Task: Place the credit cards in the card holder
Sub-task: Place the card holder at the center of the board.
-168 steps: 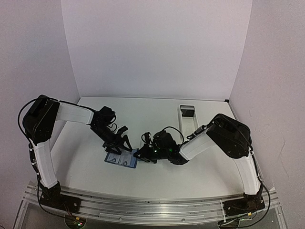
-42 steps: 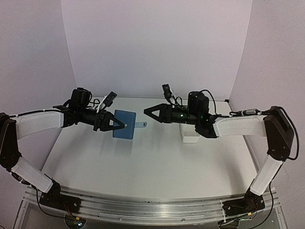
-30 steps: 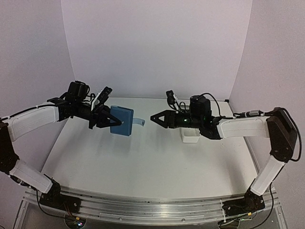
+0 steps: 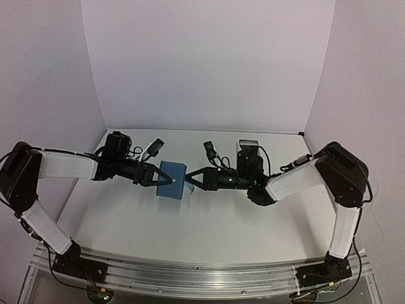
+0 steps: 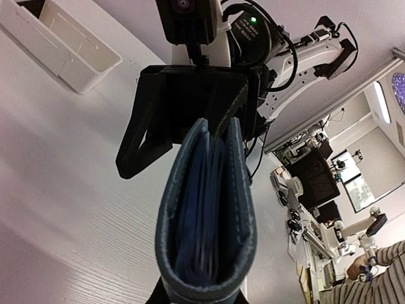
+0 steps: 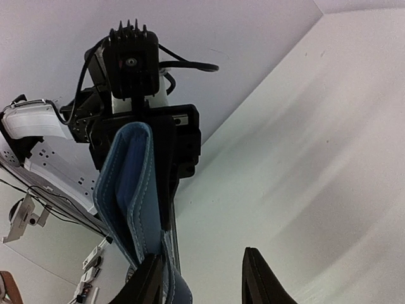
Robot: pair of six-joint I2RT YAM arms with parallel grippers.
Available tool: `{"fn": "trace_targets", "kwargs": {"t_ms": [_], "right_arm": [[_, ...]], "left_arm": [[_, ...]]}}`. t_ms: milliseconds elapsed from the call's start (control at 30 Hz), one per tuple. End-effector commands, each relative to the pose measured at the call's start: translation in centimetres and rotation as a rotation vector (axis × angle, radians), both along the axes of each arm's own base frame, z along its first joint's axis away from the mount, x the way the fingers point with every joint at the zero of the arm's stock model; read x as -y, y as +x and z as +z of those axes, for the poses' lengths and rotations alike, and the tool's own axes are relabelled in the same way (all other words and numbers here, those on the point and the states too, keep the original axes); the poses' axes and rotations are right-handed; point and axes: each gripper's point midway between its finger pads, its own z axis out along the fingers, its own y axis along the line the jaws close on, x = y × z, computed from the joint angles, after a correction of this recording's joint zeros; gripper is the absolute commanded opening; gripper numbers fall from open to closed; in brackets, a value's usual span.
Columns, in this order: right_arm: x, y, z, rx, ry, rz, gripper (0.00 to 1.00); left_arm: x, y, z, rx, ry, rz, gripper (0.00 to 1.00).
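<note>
Above mid-table: card holder (image 4: 172, 181) held aloft between 2 arms, being closed.
Left gripper (image 4: 155, 177) is clamped tight on its folded spine. Right gripper (image 4: 192, 180) stands part-open astride the free edge, not closed on it. Credit cards cannot be made out. Next move, probably: lower the closed holder to the table.

The blue card holder (image 4: 171, 181), folded nearly shut with pale stitched edges, is held upright in mid-air.

Raised from the table seconds earlier, the card holder (image 4: 171, 182) is now held above mid-table, the right gripper (image 4: 188, 179) drawing up to its tab edge.
</note>
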Motion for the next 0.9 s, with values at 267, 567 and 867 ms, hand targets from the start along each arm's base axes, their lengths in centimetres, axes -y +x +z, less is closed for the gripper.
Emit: {"fn": "trace_targets", "kwargs": {"t_ms": [267,567,867], "right_arm": [[2.8,1.9,-6.4,-0.459,-0.014,-0.076,0.45],[3.0,-0.3,-12.7,-0.598,-0.453,-0.159,0.49],[0.7,-1.0,-13.9,-0.612,-0.462,-0.058,0.32]], "left_arm": [[-1.0,1.4,-13.9,-0.497,0.315,0.235,0.00],[-4.0,0.5,-20.3,-0.503,0.583,0.332,0.24],[-4.1,0.2,-20.1,-0.566,0.590,0.346,0.32]]}}
